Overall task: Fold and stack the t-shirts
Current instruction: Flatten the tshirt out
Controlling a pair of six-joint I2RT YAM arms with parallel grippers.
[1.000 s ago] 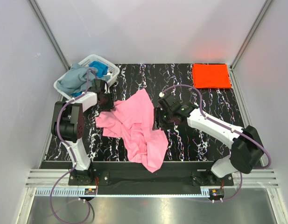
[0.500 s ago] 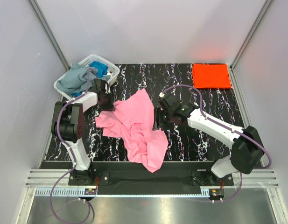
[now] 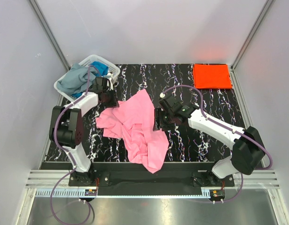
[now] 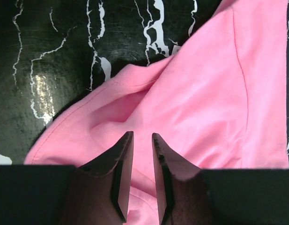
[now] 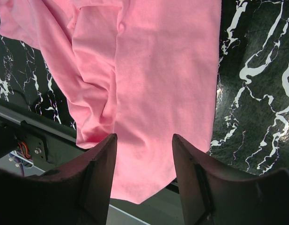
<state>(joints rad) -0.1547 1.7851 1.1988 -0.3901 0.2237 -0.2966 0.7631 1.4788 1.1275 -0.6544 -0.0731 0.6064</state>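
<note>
Left hand hovers narrowly parted, right hand wide apart, above pink t-shirt.

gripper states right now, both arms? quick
Left gripper: jaws a narrow slit over the pink t-shirt; whether they pinch it cannot be told.
Right gripper: open, holding nothing.

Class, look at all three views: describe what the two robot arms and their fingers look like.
Both the left arm and right arm have white links with black joints, each trailed by a looping purple cable. The fingers are dark, tapered blades.
</note>
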